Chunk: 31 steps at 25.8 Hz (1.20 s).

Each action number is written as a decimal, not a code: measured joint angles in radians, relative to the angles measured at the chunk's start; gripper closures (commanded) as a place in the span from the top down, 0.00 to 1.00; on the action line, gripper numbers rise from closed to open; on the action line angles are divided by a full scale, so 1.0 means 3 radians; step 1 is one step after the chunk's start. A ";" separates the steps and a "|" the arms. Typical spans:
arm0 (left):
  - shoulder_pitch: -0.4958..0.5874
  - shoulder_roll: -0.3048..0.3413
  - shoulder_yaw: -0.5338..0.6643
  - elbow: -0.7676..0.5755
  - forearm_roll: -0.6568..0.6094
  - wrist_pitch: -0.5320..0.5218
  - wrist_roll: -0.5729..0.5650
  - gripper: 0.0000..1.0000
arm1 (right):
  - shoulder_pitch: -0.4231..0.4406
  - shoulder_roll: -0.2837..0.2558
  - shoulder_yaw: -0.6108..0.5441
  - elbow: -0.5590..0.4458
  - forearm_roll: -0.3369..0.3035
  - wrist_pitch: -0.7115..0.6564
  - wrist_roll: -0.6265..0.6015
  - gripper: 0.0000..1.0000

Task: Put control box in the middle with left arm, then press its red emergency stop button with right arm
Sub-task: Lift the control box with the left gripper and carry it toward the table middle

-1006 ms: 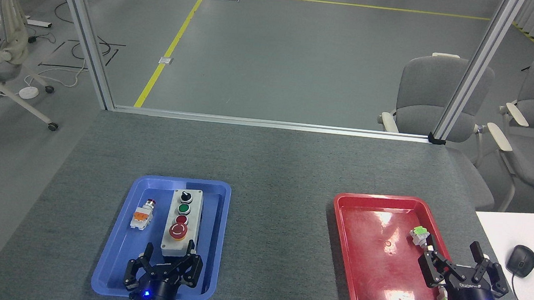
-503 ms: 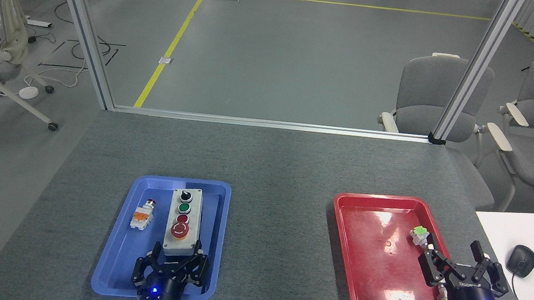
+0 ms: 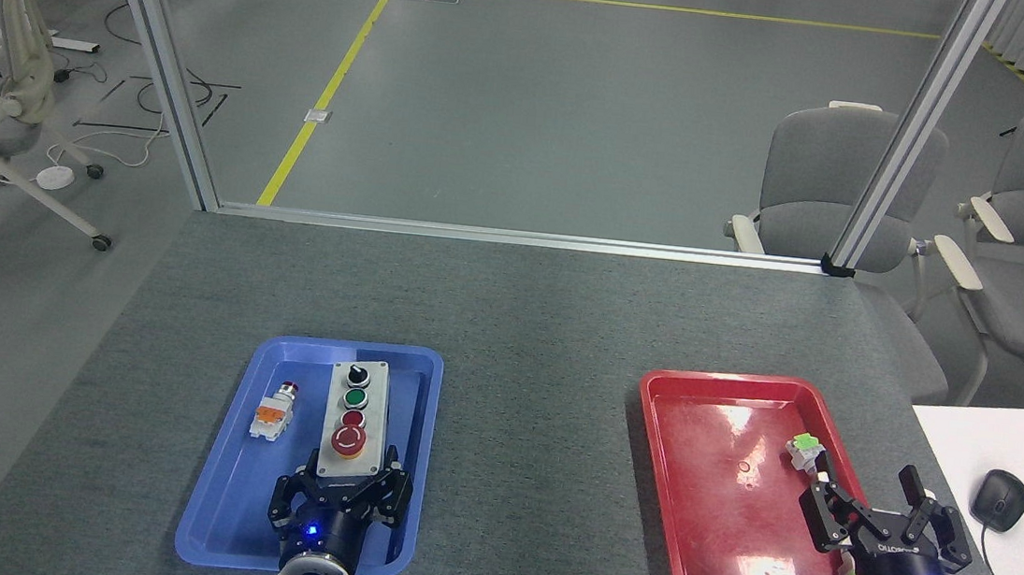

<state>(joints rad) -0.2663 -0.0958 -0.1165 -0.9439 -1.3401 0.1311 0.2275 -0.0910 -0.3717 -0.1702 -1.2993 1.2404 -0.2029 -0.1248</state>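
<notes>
Advancing since a second ago, left gripper (image 3: 342, 489) straddles, fingers spread, the near end of the control box (image 3: 353, 420) in the blue tray (image 3: 214, 503); right gripper (image 3: 886, 523) hangs wide

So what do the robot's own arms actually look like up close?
Each arm ends in a black tool with two jointed fingers on a round black body, where a small blue light glows. The left tool sits on a white wrist. The right tool carries small white lettering, too small to read, and a thin black cable trails beside its white wrist.
</notes>
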 measured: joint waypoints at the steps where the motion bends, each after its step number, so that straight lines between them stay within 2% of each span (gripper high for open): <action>1: -0.0006 0.0000 0.0000 0.0021 0.0001 0.0000 0.0000 0.99 | -0.0002 0.0007 0.0000 0.0000 0.0014 0.0007 0.0000 0.98; 6: -0.0067 0.0003 0.0000 0.0137 0.0003 0.0000 -0.0015 0.97 | -0.0012 0.0075 -0.0005 -0.0005 0.0122 0.0030 0.0002 0.98; 13: -0.0170 0.0044 0.0003 0.0259 0.0006 -0.0001 -0.0021 0.70 | -0.0014 0.0169 -0.0001 -0.0010 0.0238 0.0034 0.0002 0.98; 15: -0.0185 0.0058 0.0005 0.0267 0.0008 -0.0001 -0.0028 0.54 | -0.0014 0.0181 0.0000 -0.0010 0.0256 0.0034 0.0002 0.98; 16: -0.0190 0.0063 0.0004 0.0268 0.0008 0.0000 -0.0031 0.41 | -0.0014 0.0185 0.0000 -0.0010 0.0266 0.0034 0.0002 0.98; 17: -0.0192 0.0066 0.0005 0.0266 0.0008 0.0000 -0.0036 0.17 | -0.0014 0.0191 0.0000 -0.0010 0.0277 0.0035 0.0002 0.98; 18: -0.0191 0.0071 0.0005 0.0258 0.0008 -0.0012 -0.0039 0.00 | -0.0015 0.0202 0.0000 -0.0010 0.0288 0.0035 0.0002 0.98; 24: -0.0148 0.0121 0.0025 0.0114 0.0084 -0.0149 -0.0044 0.00 | -0.0019 0.0246 0.0000 -0.0020 0.0339 0.0037 0.0003 0.98; 31: 0.0082 0.0278 -0.0003 -0.0661 0.0356 -0.0248 -0.0111 0.00 | -0.0018 0.0251 0.0002 -0.0024 0.0349 0.0038 0.0003 0.98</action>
<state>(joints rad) -0.2416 -0.0124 -0.1174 -1.1422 -1.2334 0.0566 0.1942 -0.0965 -0.2963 -0.1697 -1.3066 1.3450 -0.1915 -0.1240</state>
